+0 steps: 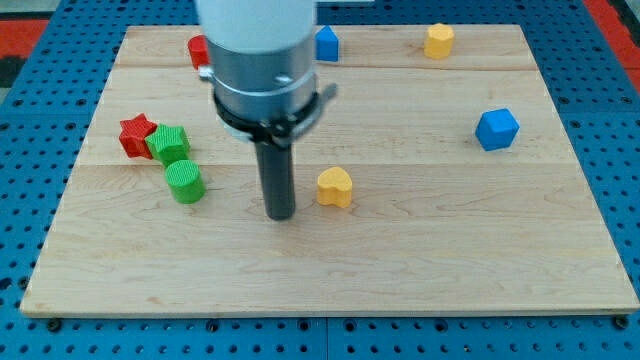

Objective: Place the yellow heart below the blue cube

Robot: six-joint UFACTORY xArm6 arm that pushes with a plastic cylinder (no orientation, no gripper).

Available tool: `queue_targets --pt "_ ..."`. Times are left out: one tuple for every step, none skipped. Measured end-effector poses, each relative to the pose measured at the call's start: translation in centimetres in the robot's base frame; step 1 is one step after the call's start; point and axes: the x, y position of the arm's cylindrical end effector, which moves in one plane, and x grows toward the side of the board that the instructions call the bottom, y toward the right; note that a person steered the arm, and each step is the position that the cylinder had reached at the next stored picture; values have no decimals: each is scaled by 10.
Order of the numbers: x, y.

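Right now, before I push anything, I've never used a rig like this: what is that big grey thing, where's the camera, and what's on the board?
One camera looks down at a wooden board. The grey cylinder is the arm's end; it carries a dark rod, no gripper, so nothing is held. My tip only pushes blocks, and sits just to the view's left of the yellow heart. The blue cube is at the view's right. Another blue block, a yellow block, a red star, two green blocks and a partly hidden red block also lie there.
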Motion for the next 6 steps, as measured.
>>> queue_targets --pt "-22 27" --pt "-5 115" --pt "1 186" --pt "-31 184" --pt "2 231" --pt "44 236"
